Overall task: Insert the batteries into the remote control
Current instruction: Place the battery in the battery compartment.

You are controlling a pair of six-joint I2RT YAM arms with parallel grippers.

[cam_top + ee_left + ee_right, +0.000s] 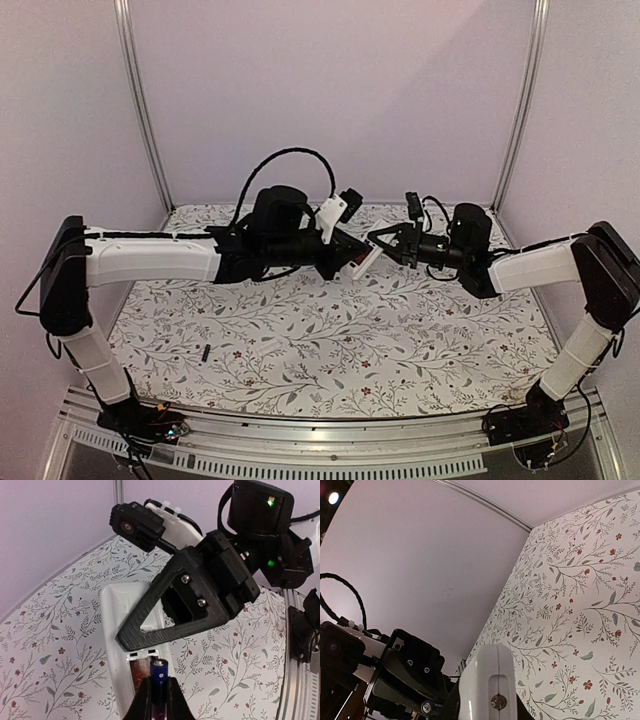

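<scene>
We see pale lilac walls [330, 90] joined by metal corner posts [143, 110]. Our table [400, 350] wears a floral-printed cover

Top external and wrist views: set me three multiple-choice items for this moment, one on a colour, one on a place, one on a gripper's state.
1. What colour is the remote control?
A. black
B. white
C. red

2. Where does the loose battery lie?
A. on the table, front left
B. inside the remote control
C. between a gripper's fingers

3. How is the left gripper?
A. open over the table
B. shut on nothing
C. shut on a blue-tipped battery

Answers:
1 B: both wrist views show a white casing.
2 A: the top view shows it alone on the floral surface.
3 C: the left wrist view shows its fingers clamped on the cylinder.
</scene>
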